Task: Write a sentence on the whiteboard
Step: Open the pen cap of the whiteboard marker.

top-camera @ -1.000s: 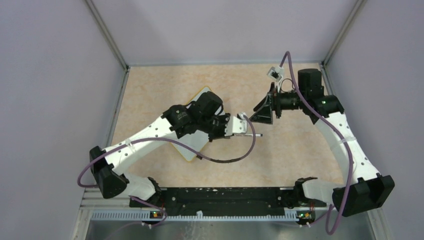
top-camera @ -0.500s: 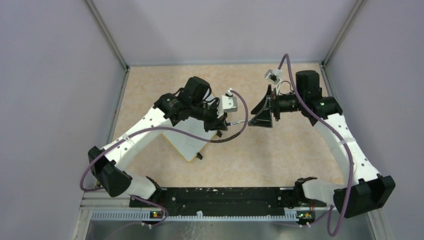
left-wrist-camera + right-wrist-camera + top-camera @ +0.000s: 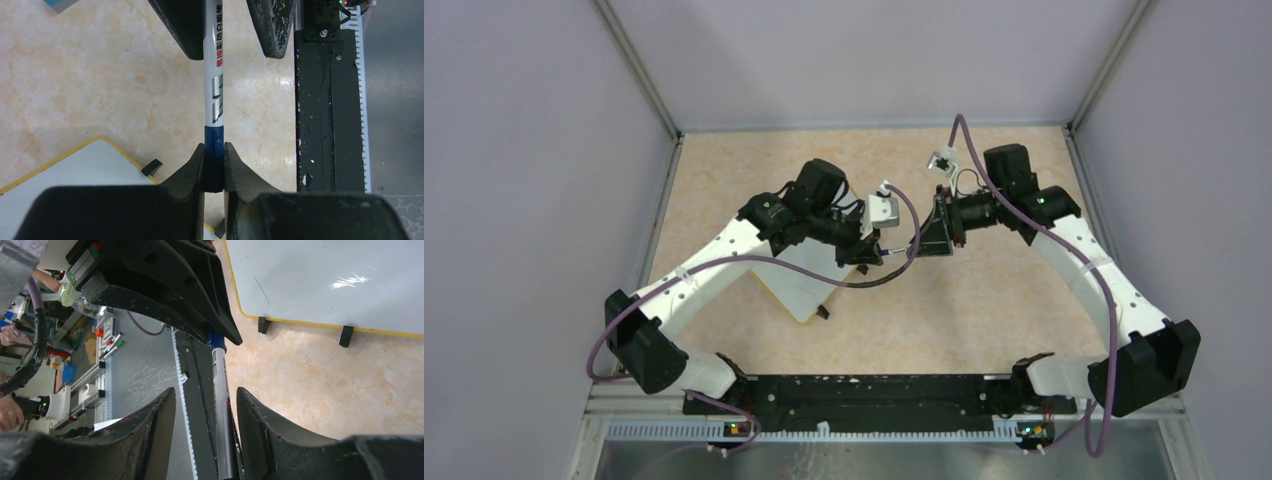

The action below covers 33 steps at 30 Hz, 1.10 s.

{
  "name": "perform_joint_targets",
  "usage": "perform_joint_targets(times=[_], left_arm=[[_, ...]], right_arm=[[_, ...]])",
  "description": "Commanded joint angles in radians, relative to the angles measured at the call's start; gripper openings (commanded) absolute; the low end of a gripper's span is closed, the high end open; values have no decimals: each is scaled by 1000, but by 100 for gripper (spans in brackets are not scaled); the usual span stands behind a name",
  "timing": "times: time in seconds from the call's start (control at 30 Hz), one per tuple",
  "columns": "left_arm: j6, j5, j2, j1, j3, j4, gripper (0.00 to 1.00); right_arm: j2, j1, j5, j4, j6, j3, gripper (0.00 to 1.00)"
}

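Left gripper (image 3: 214, 165) clenched on blue end of marker (image 3: 215, 100), right gripper (image 3: 205, 392) stood parted around its white barrel, whiteboard (image 3: 799, 285) lay on table (image 3: 984, 300) left of centre, beneath left arm (image 3: 714, 265).

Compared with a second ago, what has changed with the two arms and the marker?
The left gripper, still clamped on the blue cap of the marker, shifted with its arm toward the far side of the table. The right gripper moved left to meet it. Its jaws look narrower and now straddle the marker's barrel, but have not closed on it. The whiteboard stayed where it was.
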Motion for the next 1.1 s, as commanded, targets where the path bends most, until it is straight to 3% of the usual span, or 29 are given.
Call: perform_joint_targets(times=[0.0, 0.3, 1.07], left_arm=[[-23, 0, -22, -1, 0, 66, 0], [-35, 17, 0, -2, 20, 71, 0], [-61, 113, 48, -3, 59, 75, 0]], right_arm=[[2, 17, 8, 25, 7, -5, 46], [1, 33, 31, 30, 4, -2, 35], [2, 54, 40, 57, 17, -11, 27]])
